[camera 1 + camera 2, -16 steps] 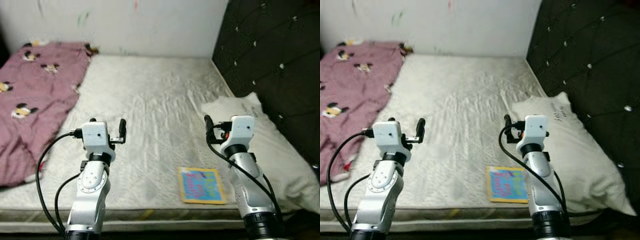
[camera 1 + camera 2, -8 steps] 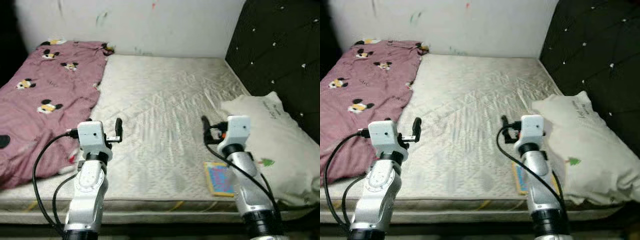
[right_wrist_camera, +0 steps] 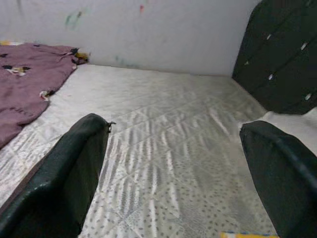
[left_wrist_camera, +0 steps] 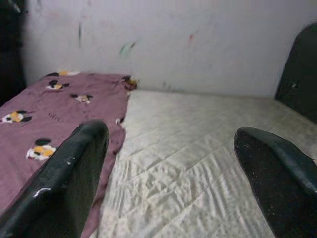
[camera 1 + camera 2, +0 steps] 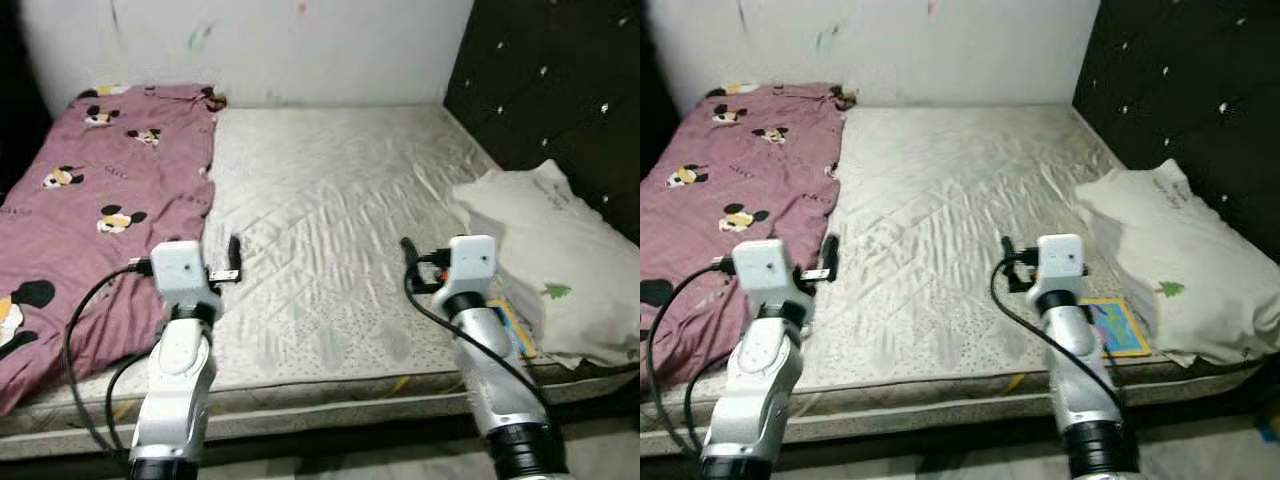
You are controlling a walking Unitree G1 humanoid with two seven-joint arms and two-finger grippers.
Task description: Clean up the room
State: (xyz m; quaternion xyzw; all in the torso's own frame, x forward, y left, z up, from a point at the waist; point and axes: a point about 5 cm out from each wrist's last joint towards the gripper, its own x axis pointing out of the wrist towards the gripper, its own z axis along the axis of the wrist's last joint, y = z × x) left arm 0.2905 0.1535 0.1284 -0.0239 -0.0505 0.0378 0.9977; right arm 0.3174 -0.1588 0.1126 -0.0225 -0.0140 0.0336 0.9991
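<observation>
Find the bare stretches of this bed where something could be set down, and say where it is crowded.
The widest free patch is the middle of the pale quilted mattress, between the maroon cartoon-print blanket and the white pillow, back to the wall. The robot's right side is crowded: pillow, with a colourful book at its edge. Left gripper and right gripper hover open.

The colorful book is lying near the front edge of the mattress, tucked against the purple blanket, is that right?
Not quite. The colorful book does lie near the front edge of the mattress, but it is tucked against the white pillow, as the right eye view shows.
</observation>
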